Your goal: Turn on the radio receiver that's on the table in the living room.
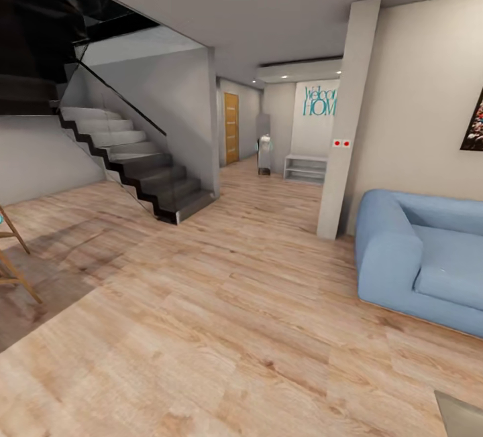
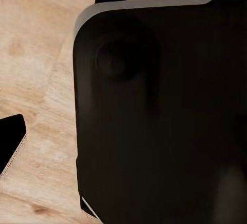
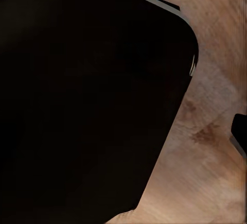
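We are in transit across the living room; the blue sofa lies ahead-right. Gripper opening cannot be determined.

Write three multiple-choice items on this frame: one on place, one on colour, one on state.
1. Where is the blue padded sofa in the head view?
A. right side
B. left side
C. under the stairs

2. What colour is the closed door down the hallway?
A. white
B. orange-brown wood
C. black

3. What covers the light wood plank floor ahead of the robot?
A. a rug
B. scattered boxes
C. nothing, bare planks

Answers: 1 A, the sofa sits right of the white pillar. 2 B, it reads as warm wood. 3 C, the planks show uninterrupted.
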